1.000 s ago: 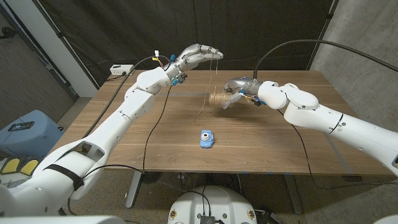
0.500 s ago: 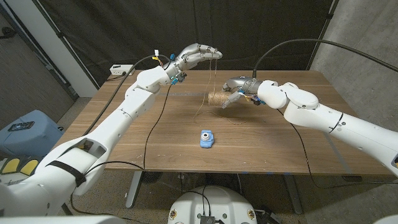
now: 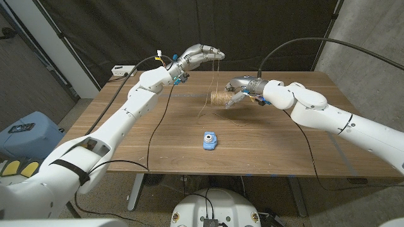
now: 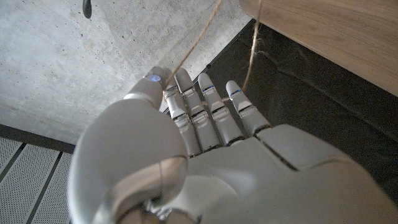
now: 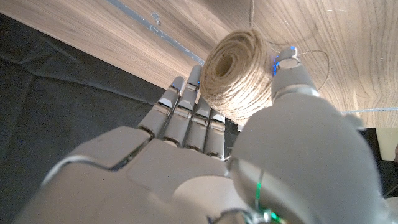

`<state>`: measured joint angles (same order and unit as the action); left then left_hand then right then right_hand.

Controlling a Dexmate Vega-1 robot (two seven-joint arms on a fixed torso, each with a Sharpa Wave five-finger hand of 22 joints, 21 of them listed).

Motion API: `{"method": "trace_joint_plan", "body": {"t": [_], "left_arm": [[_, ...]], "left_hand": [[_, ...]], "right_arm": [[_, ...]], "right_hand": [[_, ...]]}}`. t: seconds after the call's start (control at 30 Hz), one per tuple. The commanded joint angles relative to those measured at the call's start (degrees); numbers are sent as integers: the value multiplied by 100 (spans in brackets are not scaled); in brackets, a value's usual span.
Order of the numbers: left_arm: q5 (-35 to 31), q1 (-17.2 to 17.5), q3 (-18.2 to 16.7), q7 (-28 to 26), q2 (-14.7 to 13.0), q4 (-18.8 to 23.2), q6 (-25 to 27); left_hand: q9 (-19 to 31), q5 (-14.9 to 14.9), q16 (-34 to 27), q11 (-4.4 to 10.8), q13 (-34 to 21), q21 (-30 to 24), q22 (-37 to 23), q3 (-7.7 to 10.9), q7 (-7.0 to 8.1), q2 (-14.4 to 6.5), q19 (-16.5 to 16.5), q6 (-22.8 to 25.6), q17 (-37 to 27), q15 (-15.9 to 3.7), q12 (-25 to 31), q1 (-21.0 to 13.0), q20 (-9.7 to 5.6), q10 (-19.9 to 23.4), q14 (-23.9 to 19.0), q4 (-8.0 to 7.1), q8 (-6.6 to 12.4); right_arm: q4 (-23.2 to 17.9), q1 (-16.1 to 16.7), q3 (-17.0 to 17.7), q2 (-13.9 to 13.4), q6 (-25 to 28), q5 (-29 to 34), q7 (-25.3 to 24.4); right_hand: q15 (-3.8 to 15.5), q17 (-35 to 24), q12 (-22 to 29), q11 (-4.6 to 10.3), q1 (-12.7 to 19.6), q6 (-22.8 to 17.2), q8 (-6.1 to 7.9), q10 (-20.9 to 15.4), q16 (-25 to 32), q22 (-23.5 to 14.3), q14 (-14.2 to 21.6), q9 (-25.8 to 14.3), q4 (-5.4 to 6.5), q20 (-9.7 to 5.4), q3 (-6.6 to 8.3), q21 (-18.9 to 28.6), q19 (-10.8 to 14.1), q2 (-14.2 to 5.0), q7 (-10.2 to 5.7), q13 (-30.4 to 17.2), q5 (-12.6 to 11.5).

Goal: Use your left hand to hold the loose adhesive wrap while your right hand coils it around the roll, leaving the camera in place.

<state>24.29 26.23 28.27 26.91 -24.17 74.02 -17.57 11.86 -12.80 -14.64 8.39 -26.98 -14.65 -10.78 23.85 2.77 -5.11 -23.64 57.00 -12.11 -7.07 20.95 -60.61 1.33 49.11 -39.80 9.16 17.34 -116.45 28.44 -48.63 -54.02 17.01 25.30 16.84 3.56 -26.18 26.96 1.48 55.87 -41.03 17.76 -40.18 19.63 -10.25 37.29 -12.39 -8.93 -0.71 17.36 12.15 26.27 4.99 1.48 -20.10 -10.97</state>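
A small blue camera (image 3: 209, 140) sat on the table (image 3: 158, 148) near the middle of its front edge, apart from both hands. Further back, near the table's centre, a roll of tan twine (image 3: 219, 99) was held by the right hand (image 3: 238, 89); the wrist view showed the roll (image 5: 239, 73) caught between the thumb and the fingers (image 5: 186, 118), its open end facing the camera. Loose twine (image 3: 221, 120) trailed in loops on the table just in front of the roll. From the roll a strand (image 3: 218, 79) rose to the left hand (image 3: 199, 57), raised over the far edge of the table. That hand (image 4: 205, 162) had its fingers nearly straight and close together, and the strand (image 4: 193, 46) ran across the fingertips, pinched by the thumb.
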Motion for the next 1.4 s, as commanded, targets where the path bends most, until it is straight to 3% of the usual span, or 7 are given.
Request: {"method": "trace_joint_plan", "body": {"t": [0.03,1.4], "left_arm": [[-44,-72,30,-1,37,-142,-40],[-269,-117,158,-227,24,-318,-66]], "left_hand": [[22,-13,7,20,-26,-25,-32,-15,21,-44,-31,-41,-28,6,-39,5,18,-20,1,2,-12],[24,-20,39,15,-67,-14,-32,-24,10,-44,-10,-68,-33,22,-82,-1,29,-26,46,6,-35]], "right_arm": [[-214,136,169,-171,-209,-189,-58],[-855,635,700,-687,-480,-571,-347]], "right_hand": [[865,-8,24,747,397,-861,38,-812,-14,-17,47,-14,18,-4,39,9,55,-660,-788,-10,-44],[863,-34,7,749,395,-891,38,-854,-38,-18,73,-14,23,1,29,6,55,-662,-787,-8,-41]]}}
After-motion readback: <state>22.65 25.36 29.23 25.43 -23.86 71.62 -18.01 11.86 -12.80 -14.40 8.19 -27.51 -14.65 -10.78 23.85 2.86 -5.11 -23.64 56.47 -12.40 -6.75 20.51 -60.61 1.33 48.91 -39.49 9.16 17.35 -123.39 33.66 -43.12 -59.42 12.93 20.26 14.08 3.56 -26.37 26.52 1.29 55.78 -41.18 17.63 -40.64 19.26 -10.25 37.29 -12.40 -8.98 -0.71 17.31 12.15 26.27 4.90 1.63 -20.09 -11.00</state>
